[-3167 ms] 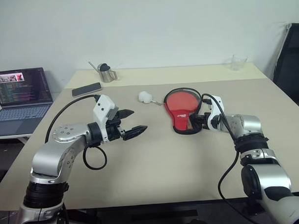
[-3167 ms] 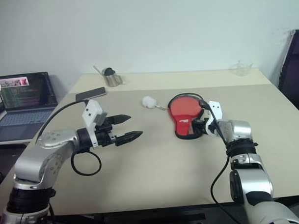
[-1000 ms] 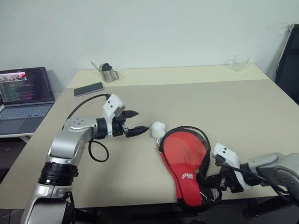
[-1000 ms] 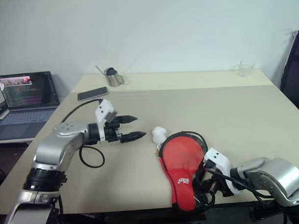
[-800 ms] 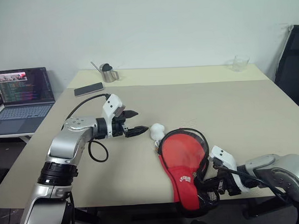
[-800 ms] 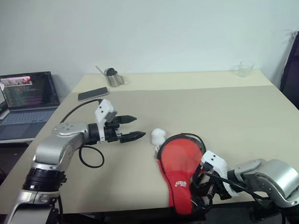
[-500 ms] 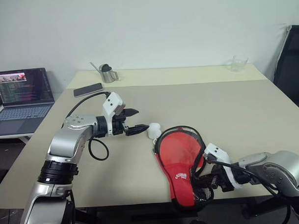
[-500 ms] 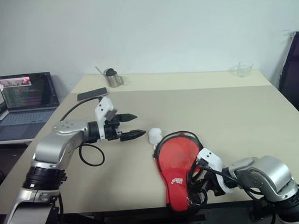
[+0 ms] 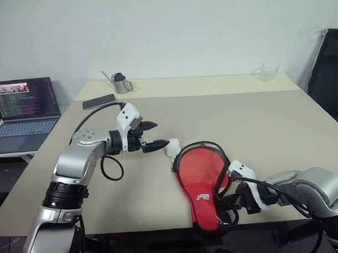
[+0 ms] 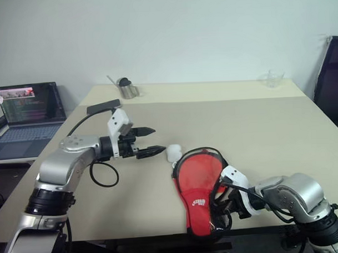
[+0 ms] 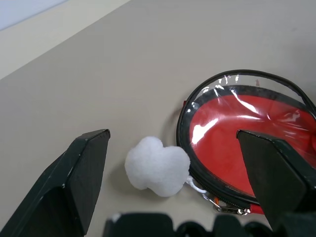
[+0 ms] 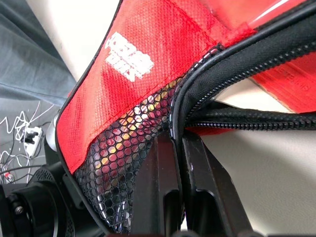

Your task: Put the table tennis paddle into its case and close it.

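Two grippers at work over the beige counter (image 9: 280, 128). Left gripper (image 9: 154, 135) held level above the counter, fingers (image 11: 79, 177) spread wide and empty, aimed toward the case. Small white fluffy ball (image 9: 172, 148) lying just beyond those fingertips, between them and the round end of the case (image 9: 201, 181), tied to the case's zip by a short white cord. Case resting near the front edge of the counter, red side with white logo up, narrow mesh-pocket end hanging toward the edge, round end toward the middle of the counter. Clear window on the round end, red surface seen through it in the left wrist view; cannot tell from that whether it was the paddle's face. Zip open along the side nearest the right gripper (image 9: 234, 201). Right gripper low at the counter's edge, beside the narrow end, fingers (image 12: 165, 197) pressed together and pinching the black zip rim of the case, mesh pocket just beside them. Laptop (image 9: 23, 106) on a side table to the left, phone (image 9: 98, 101), metal cup (image 9: 121, 82) and clear glass (image 9: 269, 71) toward the far side of the counter, well apart from the case.
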Controlling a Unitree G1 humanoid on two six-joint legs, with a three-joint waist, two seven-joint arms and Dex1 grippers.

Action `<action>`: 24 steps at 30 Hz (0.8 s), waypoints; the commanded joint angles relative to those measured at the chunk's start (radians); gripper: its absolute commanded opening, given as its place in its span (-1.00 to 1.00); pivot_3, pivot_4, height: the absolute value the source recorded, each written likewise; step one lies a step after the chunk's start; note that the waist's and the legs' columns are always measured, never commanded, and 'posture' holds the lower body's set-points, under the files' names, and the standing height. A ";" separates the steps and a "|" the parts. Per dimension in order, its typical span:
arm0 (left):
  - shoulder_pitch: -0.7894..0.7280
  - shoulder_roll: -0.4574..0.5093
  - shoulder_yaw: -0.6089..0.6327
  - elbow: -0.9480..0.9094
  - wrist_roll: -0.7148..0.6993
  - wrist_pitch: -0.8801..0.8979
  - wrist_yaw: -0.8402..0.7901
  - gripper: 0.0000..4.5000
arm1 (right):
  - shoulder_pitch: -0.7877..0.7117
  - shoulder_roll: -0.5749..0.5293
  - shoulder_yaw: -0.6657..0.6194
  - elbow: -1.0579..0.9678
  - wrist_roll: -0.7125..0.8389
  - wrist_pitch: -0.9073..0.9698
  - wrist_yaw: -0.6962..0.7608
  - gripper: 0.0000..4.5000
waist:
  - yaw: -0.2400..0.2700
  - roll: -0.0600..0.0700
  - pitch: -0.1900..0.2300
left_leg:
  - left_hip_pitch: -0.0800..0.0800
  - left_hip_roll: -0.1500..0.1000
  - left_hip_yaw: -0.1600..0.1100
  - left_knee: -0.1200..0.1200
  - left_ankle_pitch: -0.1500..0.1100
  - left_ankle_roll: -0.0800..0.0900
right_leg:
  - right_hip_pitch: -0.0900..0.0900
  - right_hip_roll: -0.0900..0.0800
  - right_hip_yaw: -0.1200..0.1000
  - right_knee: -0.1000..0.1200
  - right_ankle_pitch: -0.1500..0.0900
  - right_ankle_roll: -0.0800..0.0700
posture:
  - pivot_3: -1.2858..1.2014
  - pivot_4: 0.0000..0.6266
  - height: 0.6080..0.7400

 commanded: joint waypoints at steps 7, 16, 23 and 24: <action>-0.003 0.015 0.031 -0.048 -0.012 0.001 0.014 1.00 | -0.067 0.054 -0.051 0.058 -0.031 -0.003 -0.082 -0.99 | 0.000 0.000 0.000 | 0.000 0.000 0.000 0.000 0.001 0.001 | 0.000 0.001 0.000 0.000 0.003 0.000 | 0.03 -0.52 1.00; -0.006 0.011 0.028 -0.046 -0.011 -0.002 0.015 1.00 | -0.091 0.089 -0.069 0.088 -0.031 0.012 -0.123 -0.99 | 0.000 0.000 0.000 | 0.000 0.000 0.000 0.000 0.002 0.003 | 0.000 0.001 0.001 -0.001 0.006 0.001 | 0.03 -0.52 1.00; -0.005 0.010 0.025 -0.047 -0.010 -0.003 0.015 1.00 | -0.070 0.054 -0.046 0.043 0.002 0.015 -0.078 -0.99 | 0.001 0.000 0.000 | 0.000 0.000 0.000 0.000 0.003 0.003 | 0.000 0.001 0.001 -0.001 0.006 0.001 | 0.03 -0.52 1.00; -0.005 0.010 0.025 -0.047 -0.010 -0.004 0.015 1.00 | -0.067 0.046 -0.040 0.037 0.005 0.010 -0.071 -0.99 | 0.001 0.000 0.000 | 0.000 0.000 0.000 0.000 0.003 0.003 | 0.000 0.001 0.001 -0.001 0.006 0.001 | 0.03 -0.52 1.00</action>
